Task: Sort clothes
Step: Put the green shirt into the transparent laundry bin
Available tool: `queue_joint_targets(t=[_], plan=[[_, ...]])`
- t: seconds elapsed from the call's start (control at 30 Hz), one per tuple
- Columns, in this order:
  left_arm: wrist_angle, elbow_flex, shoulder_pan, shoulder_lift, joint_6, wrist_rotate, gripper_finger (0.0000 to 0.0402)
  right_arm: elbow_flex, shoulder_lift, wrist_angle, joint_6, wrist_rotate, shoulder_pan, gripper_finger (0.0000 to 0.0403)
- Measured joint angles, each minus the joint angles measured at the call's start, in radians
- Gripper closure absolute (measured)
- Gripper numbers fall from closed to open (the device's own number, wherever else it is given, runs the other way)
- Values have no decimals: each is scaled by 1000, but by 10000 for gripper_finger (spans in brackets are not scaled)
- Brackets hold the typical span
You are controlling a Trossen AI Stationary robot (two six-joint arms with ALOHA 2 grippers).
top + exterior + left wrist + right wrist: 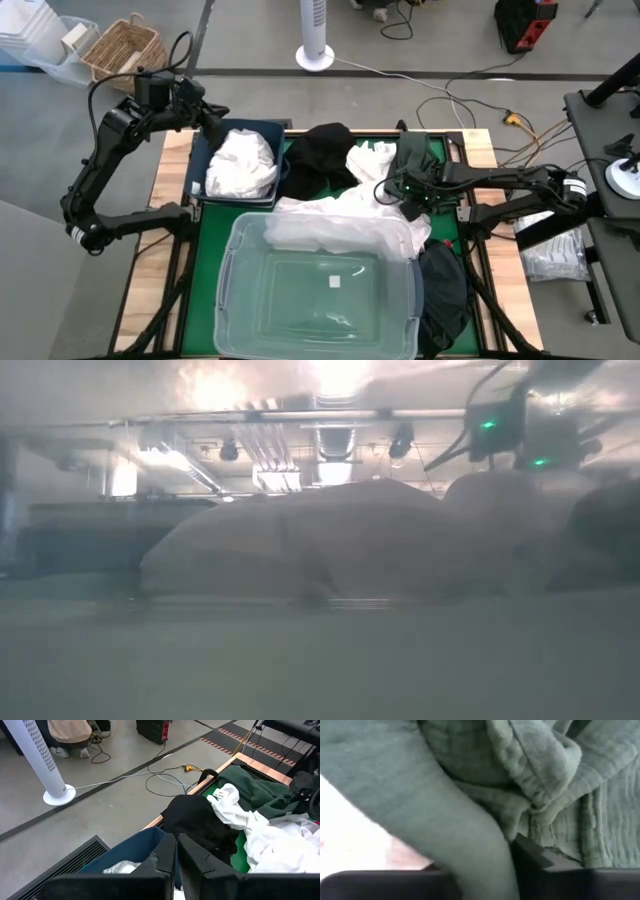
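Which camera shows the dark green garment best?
The left wrist view: the green garment lies spread at the table's far corner. The high view shows it partly under the right gripper. The right wrist view sees only close-up folds pinched between the fingers. The low view doesn't show it clearly.

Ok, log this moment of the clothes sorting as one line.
phase: grasping | right gripper: fingers closed on dark green garment | left gripper: shut, above navy bin | white clothes: some in bin, some on table
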Motion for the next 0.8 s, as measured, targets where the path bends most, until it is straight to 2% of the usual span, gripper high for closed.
queue_joint_targets(t=[0.1, 0.17, 0.5, 0.8], plan=[[0, 0, 0, 0, 0, 0, 401, 0, -7, -1, -1, -19, 0, 369], [0, 0, 0, 0, 0, 0, 401, 0, -23, -3, 3, -26, 0, 385], [0, 0, 0, 0, 0, 1, 401, 41, -141, -62, 59, -41, 0, 393], [0, 0, 0, 0, 8, 0, 401, 109, -204, -81, 47, -29, 0, 390]])
